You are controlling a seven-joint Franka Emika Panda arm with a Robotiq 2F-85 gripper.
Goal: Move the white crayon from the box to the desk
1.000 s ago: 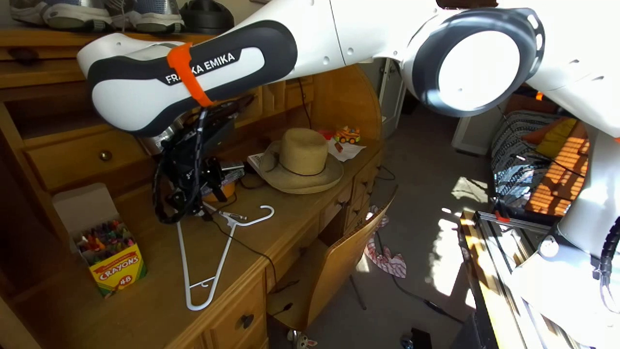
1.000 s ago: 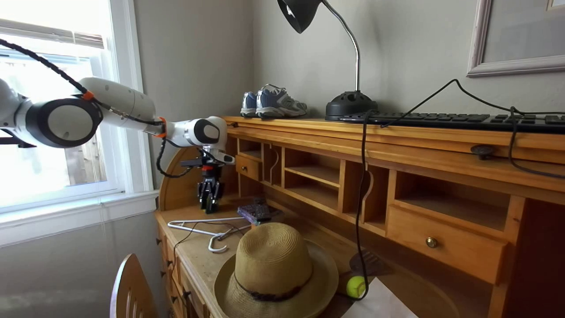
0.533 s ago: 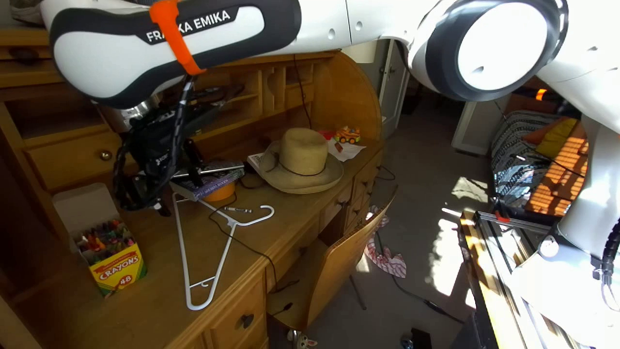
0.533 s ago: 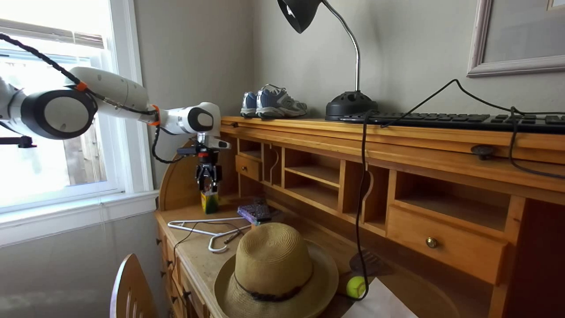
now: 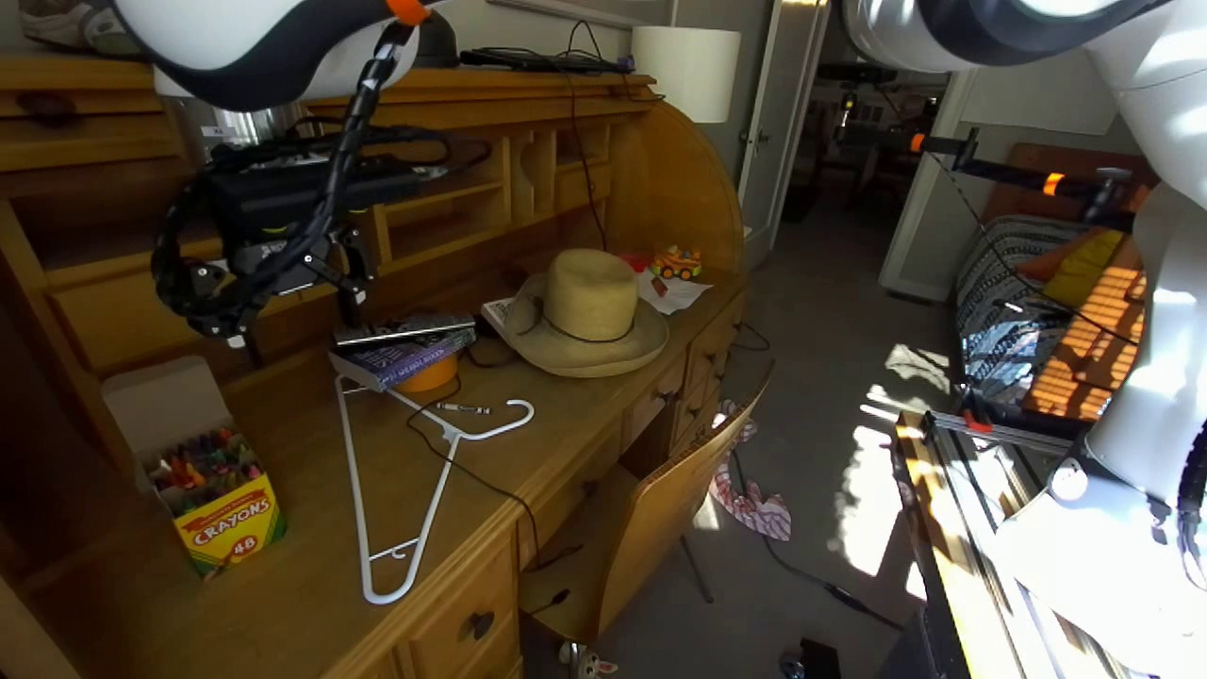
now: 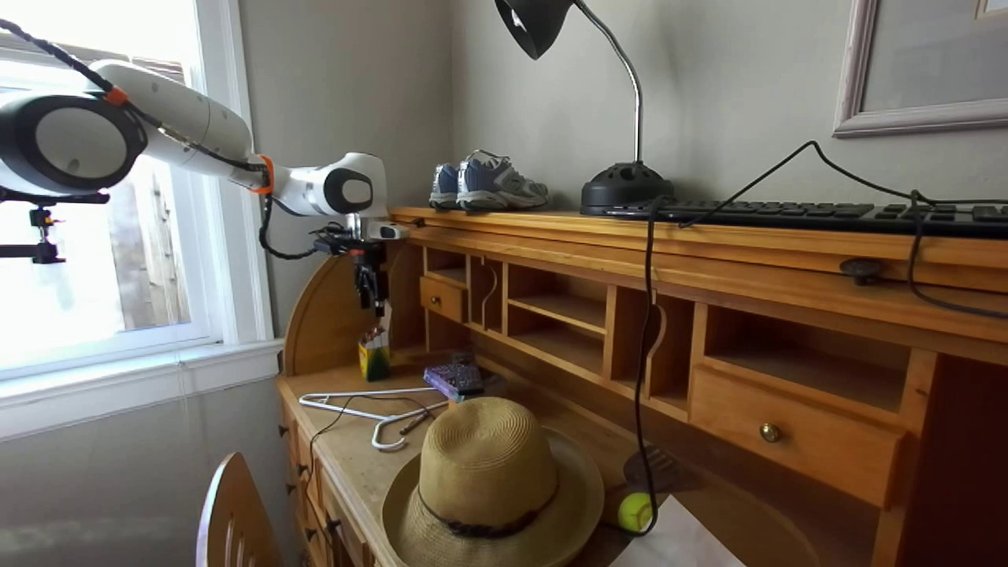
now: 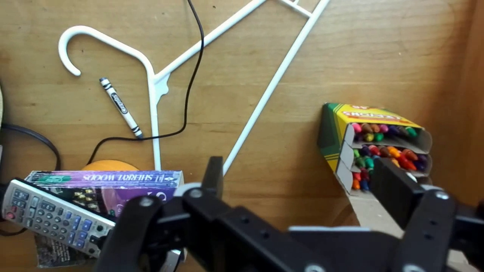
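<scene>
A white-wrapped crayon with dark ends (image 7: 120, 107) lies on the desk (image 7: 234, 83) beside the white hanger's hook. It also shows in both exterior views (image 5: 464, 408) (image 6: 415, 424). The yellow and green crayon box (image 7: 372, 113) stands open on the desk, its tan flap up, full of coloured tips. It shows in both exterior views (image 5: 231, 530) (image 6: 375, 362). One white tip (image 7: 411, 176) shows in the box beside a finger. My gripper (image 7: 302, 177) is open and empty, high above the desk near the box; one finger hides part of the crayons in the wrist view.
The white hanger (image 7: 281, 75) lies beside the box, with a black cord (image 7: 189, 88) across it. A purple book (image 7: 132, 176) with a remote (image 7: 56, 217) on it lies nearby. A straw hat (image 5: 592, 292) sits farther along. Pigeonholes (image 6: 555, 346) rise behind.
My gripper has risen and moved away from the crayon on the desk, toward the box side. That crayon shifted slightly early on, then stayed still. The box has come into sight in an exterior view.
</scene>
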